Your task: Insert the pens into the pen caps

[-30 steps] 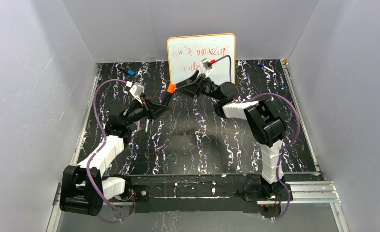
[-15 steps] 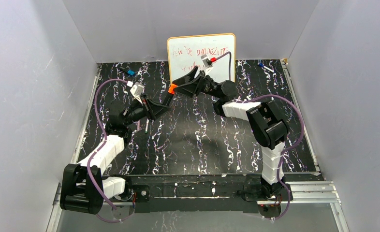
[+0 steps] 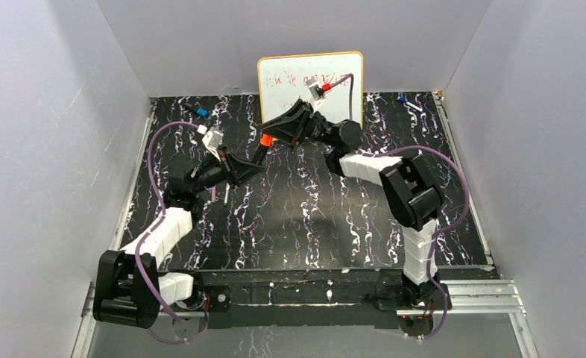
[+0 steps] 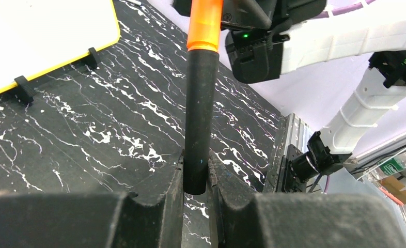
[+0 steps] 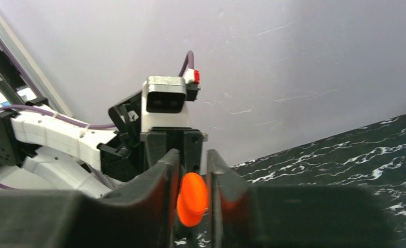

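My left gripper is shut on the lower end of a thick black pen, which points up and away toward the right arm. An orange pen cap sits on the pen's far end, seen from above as an orange spot in front of the whiteboard. My right gripper meets it there. In the right wrist view the orange pen cap sits between the fingers of my right gripper, and both pads touch its sides. The left gripper clamps the barrel on both sides. Other pens and caps lie on the table.
A whiteboard with red scribbles stands at the back, just behind the right gripper. Blue-tipped pens lie at the far left and far right of the black marbled table. A small slim thing lies under the left arm.
The right gripper has moved left onto the orange cap and its jaws have narrowed around it. The left arm with the black pen has barely moved.
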`<action>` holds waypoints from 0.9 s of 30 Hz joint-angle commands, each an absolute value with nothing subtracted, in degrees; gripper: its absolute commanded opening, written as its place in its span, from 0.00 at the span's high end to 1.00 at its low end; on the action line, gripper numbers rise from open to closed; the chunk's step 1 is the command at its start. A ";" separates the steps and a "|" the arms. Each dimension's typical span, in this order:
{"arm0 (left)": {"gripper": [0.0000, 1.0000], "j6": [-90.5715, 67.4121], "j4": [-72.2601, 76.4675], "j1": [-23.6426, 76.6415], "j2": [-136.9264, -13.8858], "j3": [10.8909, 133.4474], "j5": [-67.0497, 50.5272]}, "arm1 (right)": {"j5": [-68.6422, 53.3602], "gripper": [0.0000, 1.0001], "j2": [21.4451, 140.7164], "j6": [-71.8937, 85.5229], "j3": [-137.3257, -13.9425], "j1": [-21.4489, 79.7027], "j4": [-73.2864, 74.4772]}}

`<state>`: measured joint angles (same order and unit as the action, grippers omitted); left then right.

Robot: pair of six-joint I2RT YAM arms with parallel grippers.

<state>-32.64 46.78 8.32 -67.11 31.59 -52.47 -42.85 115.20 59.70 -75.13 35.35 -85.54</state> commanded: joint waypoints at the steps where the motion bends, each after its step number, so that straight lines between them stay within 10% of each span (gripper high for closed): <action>1: 1.00 -32.61 48.87 8.02 -66.71 31.94 -53.61 | -45.04 0.79 116.54 60.81 -78.99 35.66 -104.62; 6: 1.00 -32.51 49.02 8.08 -66.72 32.50 -53.61 | -45.88 0.99 117.31 61.28 -79.28 36.01 -104.63; 27: 1.00 -33.16 53.64 7.83 -66.62 37.65 -48.73 | -47.07 0.99 118.12 61.70 -77.32 39.13 -104.53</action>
